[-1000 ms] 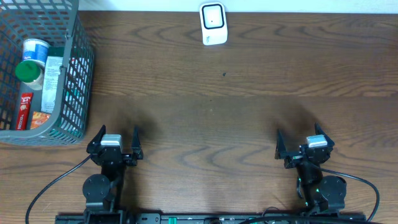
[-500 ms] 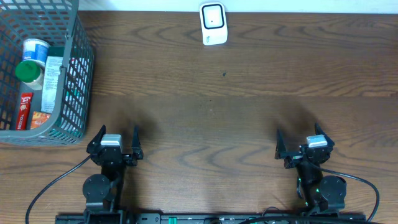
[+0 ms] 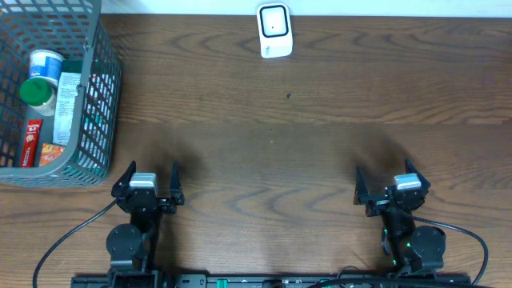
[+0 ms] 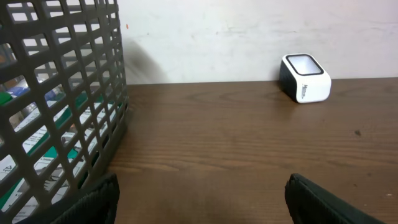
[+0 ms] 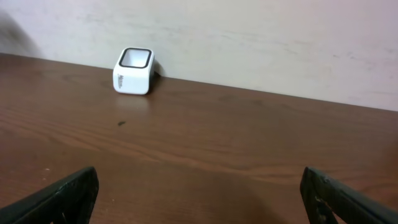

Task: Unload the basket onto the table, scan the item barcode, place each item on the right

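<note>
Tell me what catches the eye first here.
A grey plastic basket holding packaged items sits at far left, and a small white scanner stands alone at the far edge, centre. The left gripper and right gripper sit along the near edge, jaws open and empty.

No visible change since earlier.

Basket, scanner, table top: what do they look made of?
Basket: grey moulded plastic by the look, matte, with thick flat grid bars and no wire glint. Scanner: glossy white plastic shell with a pale, dark-bordered window on its face, likely glass or clear plastic. Table: dark brown wood grain, satin sheen. Solid wood or laminate, cannot tell.
</note>
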Controlling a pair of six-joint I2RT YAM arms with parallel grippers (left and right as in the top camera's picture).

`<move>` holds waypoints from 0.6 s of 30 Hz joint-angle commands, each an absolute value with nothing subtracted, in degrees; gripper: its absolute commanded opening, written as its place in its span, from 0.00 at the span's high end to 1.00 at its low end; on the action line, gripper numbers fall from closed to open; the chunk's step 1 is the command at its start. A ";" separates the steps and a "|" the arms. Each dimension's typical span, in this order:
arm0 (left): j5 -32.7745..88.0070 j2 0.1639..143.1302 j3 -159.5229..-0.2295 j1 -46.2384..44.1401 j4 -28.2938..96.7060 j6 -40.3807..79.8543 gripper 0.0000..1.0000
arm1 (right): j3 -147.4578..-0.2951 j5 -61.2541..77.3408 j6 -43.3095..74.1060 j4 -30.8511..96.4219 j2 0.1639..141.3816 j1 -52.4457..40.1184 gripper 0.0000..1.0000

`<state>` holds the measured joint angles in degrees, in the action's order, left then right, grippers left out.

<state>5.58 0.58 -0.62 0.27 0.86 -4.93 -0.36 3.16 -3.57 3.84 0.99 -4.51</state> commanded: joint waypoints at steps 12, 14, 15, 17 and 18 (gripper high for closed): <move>7.07 0.30 -0.27 0.32 3.11 -5.26 0.14 | -0.32 3.05 -3.29 4.08 0.78 -4.05 0.01; 8.62 0.30 -0.27 0.32 3.22 -5.23 0.14 | -0.32 3.05 -3.29 4.08 0.75 -4.05 0.01; 9.06 0.30 -0.27 0.30 3.20 -4.78 0.14 | -0.32 3.05 -3.29 4.08 0.78 -4.05 0.01; 10.46 0.30 -0.38 0.30 2.94 -3.09 0.14 | -0.32 3.05 -3.29 4.08 0.78 -4.05 0.01; 11.64 0.30 -0.73 0.30 2.96 -2.07 0.14 | -0.32 3.05 -3.29 4.08 0.78 -4.05 0.01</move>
